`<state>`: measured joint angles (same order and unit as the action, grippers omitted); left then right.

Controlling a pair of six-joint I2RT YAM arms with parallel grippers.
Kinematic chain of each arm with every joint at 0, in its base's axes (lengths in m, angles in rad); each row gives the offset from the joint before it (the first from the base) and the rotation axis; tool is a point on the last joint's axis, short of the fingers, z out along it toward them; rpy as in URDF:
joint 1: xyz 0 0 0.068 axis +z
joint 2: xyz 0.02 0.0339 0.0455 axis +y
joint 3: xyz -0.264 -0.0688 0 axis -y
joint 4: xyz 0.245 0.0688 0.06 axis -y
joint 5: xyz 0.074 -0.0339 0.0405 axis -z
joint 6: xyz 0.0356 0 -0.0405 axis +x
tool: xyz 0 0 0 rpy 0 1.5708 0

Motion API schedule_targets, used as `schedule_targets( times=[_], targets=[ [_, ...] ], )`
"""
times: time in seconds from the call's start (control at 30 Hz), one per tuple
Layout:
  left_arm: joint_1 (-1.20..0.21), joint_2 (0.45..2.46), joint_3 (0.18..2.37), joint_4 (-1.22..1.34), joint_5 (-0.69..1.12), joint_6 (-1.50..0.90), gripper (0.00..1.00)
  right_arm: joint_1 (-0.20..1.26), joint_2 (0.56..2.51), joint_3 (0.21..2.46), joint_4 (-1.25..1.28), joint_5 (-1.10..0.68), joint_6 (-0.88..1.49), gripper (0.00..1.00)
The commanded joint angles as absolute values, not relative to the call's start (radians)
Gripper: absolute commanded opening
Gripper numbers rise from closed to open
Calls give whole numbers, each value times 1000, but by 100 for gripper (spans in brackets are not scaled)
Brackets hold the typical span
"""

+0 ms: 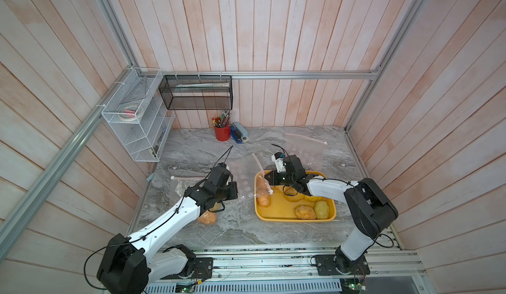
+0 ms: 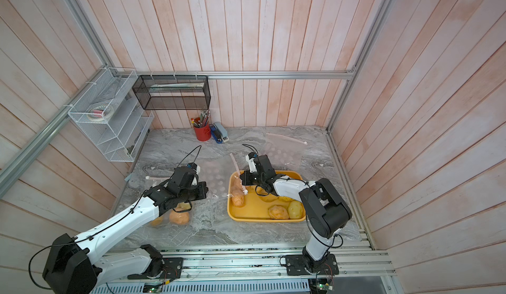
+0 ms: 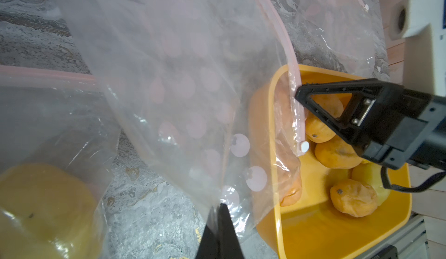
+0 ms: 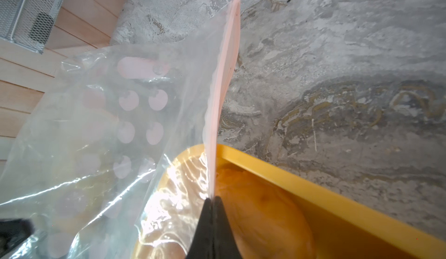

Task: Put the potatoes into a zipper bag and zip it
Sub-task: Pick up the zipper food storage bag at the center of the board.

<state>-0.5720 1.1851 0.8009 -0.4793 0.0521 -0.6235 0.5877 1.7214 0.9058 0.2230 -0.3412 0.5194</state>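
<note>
The potatoes [image 1: 305, 212] lie mostly in the yellow tray [image 1: 287, 219], lower right of centre in both top views. At least 5 show there, 2 bare at its near side and others half hidden under the right arm [image 1: 328, 187]. 1 more at the tray's left end sits beneath the film of the clear, pink-dotted zipper bag [image 1: 244, 181]; whether it is inside the bag or merely under it, I cannot tell.

That bag drapes from the bench [image 1: 246, 232] over the tray's left rim. Its pink zip strip [image 4: 224, 77] runs down into the tray, with the white slider [image 3: 304, 146] at the strip's lower end. The right hand [image 4: 212, 200] is closed, pinching that strip near the slider. The left hand [image 3: 220, 209] is closed too, nipping an edge of the bag's film apart from the strip. A second bag [image 3: 48, 115], lower left under the left arm [image 1: 169, 218], already holds potatoes.

The step looks like readying this bag for loading. The next move calls for parting the mouth without tearing the thin film, then holding it open beside the tray.
</note>
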Motion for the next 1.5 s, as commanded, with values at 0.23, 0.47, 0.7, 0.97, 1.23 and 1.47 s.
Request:
schedule_targets(
  times=[0.23,0.47,0.7,0.97,1.23,1.47],
  targets=[
    [-569,1198,841,-557,-30,-647,50,595,1657,884,235,-337,514,0],
    [-568,1029,905,-595,-105,-709,64,678,1504,862,165,-139,456,0],
    [-568,1193,1187,-622,35,-732,64,798,1389,889,87,5,404,0],
    [-570,1317,1180,-469,132,-690,64,861,1387,880,121,-9,374,0],
    [-571,1284,1120,-409,12,-636,64,894,1414,877,142,-33,375,0],
    [-571,1320,1130,-412,-35,-615,62,938,1434,901,139,-27,372,0]
  ],
)
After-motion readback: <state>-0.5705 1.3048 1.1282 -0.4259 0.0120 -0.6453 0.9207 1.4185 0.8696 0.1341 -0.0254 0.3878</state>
